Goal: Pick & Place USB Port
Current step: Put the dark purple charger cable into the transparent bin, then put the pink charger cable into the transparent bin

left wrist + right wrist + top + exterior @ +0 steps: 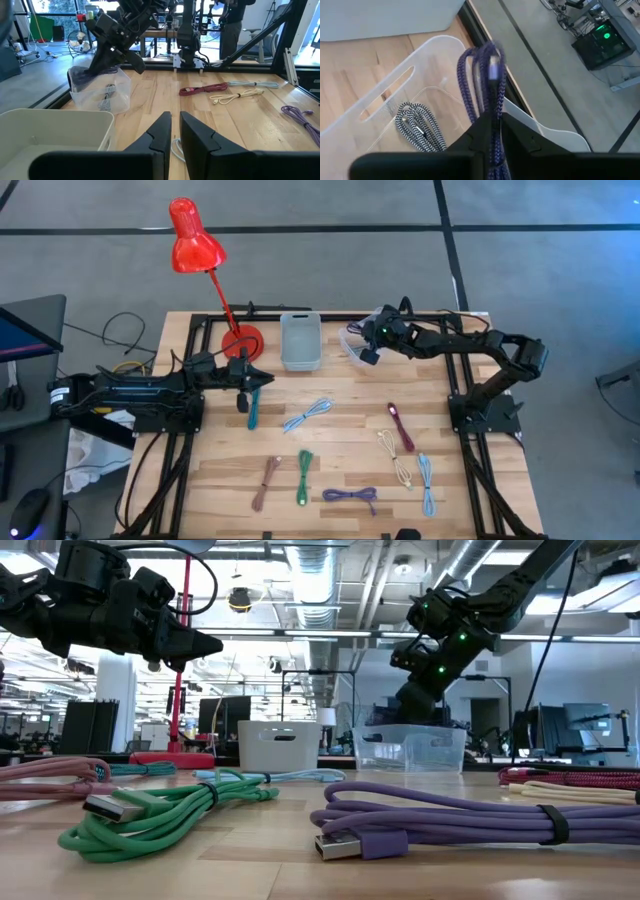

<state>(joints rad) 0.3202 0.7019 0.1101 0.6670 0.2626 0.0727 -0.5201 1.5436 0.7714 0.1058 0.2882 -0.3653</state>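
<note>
My right gripper (492, 127) hovers over a clear plastic bin (358, 350) at the table's far side, shut on a coiled dark purple braided USB cable (482, 75). A black-and-white cable (420, 127) lies on the bin's floor. My left gripper (175, 131) is shut and empty. It hangs in the air left of centre, above a teal cable (253, 408), beside a white bin (301, 340). Several more coiled cables lie flat on the table: light blue (310, 415), maroon (400, 425), beige (395, 455), green (304, 477), purple (352, 496). My right gripper pinches the purple cable's coil (495, 112) between its two fingers, several strands together. The fingers come from above, slanting down toward the bin. The coil is lifted clear and sticks out past the fingertips over the bin's open top (440, 47).
A red desk lamp (195, 245) stands on its base (240, 340) at the far left, next to the white bin. A pink cable (268, 480) and a second light blue cable (427, 480) lie near the front edge. The table's middle strip between the cables is bare wood.
</note>
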